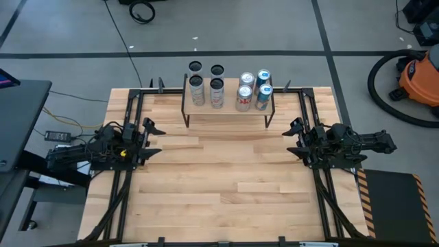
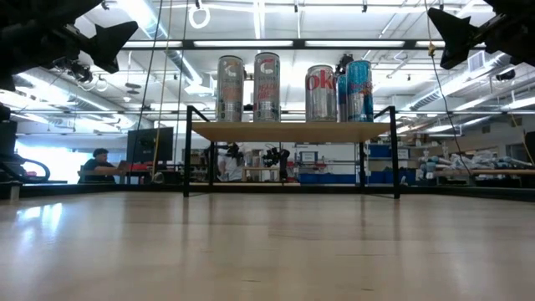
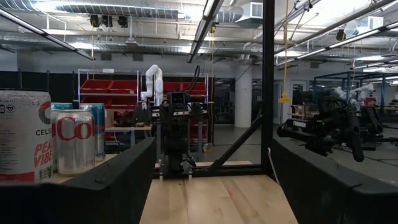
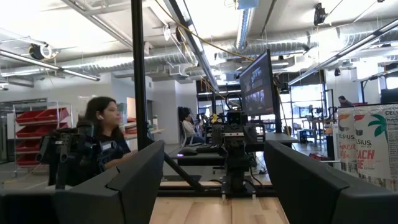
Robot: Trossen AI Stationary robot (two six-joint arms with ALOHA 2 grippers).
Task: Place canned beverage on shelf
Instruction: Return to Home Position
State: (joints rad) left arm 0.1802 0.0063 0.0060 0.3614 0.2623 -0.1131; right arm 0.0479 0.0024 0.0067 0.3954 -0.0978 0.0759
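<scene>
The shelf stands at the table's far middle, its wooden plank top on thin black legs. Several cans stand upright on it: four tall silver ones at the left, two silver Diet Coke cans and two blue cans at the right. My left gripper hovers open at the table's left edge, raised above the tabletop. My right gripper hovers open at the right edge. Neither has anything between its fingers. The left wrist view shows the cans from the side; the right wrist view shows some of them.
Black frame rails run along the table's left and right sides under the arms. Bare wood lies between the arms and the near edge. An orange vacuum stands on the floor at the far right. People sit beyond the table.
</scene>
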